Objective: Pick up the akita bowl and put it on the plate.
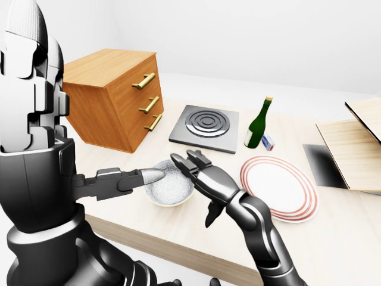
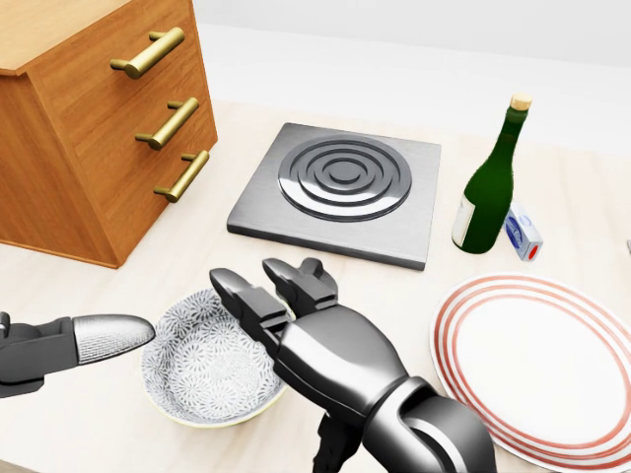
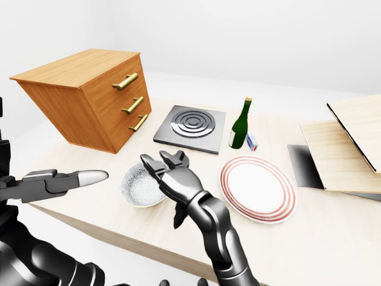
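Akita bowl (image 2: 202,370), patterned grey and white inside, is sitting on the pale wooden bench (image 2: 89,286) near its lower edge in the head view, between the two robot hands. The right hand (image 2: 296,315) is reaching over the bowl's right rim with its fingers (image 2: 246,296) spread and extended across the top of it; the fingers are not closing round anything, so this hand is released. Whether they are touching the rim I cannot tell. The left hand (image 2: 74,345) is coming in from the left of the head view, with one silver-tipped finger pointing toward the bowl's left rim and stopping just beside it; it too is grasping nothing.

Just to the right of the bowl, the plate (image 2: 547,365), white with red rings round its border, is lying flat on the bench with nothing on it. Above the bowl in the head view, a square grey stove burner (image 2: 340,192) with concentric rings is lying flat. To its right a green wine bottle (image 2: 490,187) is standing upright, and a small blue and white box (image 2: 523,233) is lying just beside the bottle's base. At the upper left a wooden cabinet (image 2: 69,128) with three drawers and brass handles is standing on the bench. In the right-eye view, light wooden boards (image 3: 351,149) are showing at the far right.
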Tool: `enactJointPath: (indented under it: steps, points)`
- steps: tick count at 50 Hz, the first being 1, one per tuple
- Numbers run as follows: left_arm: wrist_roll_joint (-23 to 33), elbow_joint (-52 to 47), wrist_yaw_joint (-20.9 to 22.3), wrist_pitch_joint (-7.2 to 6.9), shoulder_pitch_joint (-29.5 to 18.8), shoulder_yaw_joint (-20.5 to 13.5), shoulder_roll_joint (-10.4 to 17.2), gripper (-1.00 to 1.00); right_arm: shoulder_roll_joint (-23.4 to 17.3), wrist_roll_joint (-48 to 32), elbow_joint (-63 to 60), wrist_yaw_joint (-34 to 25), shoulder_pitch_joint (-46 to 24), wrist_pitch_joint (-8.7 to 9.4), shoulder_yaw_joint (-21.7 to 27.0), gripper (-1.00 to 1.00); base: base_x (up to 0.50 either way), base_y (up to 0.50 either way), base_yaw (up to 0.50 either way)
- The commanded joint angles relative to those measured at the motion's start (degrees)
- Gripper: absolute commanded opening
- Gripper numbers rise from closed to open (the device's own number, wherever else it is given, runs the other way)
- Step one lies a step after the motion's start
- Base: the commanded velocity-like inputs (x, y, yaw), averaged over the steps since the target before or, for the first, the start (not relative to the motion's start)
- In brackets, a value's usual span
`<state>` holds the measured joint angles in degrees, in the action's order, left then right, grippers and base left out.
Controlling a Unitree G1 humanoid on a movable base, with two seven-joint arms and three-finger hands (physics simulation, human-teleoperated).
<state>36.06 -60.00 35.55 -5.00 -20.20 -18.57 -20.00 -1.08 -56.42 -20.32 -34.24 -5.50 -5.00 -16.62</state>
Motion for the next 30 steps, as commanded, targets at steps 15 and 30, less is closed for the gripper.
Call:
enactJointPath:
  steps: [15, 30]
  points:
    - [-0.28, 0.0, -0.34, 0.0, 1.56, 0.95, 0.0, 0.92, 2.37, 8.65, -1.07, -5.76, -0.19, 0.0, -5.5, 1.0, 0.0, 0.0, 0.0]
    - [-0.22, 0.0, -0.09, 0.0, 1.2, 0.77, 0.0, 0.91, 0.7, 14.29, 8.73, -5.76, -8.86, 0.0, -0.94, 1.0, 0.0, 0.0, 0.0]
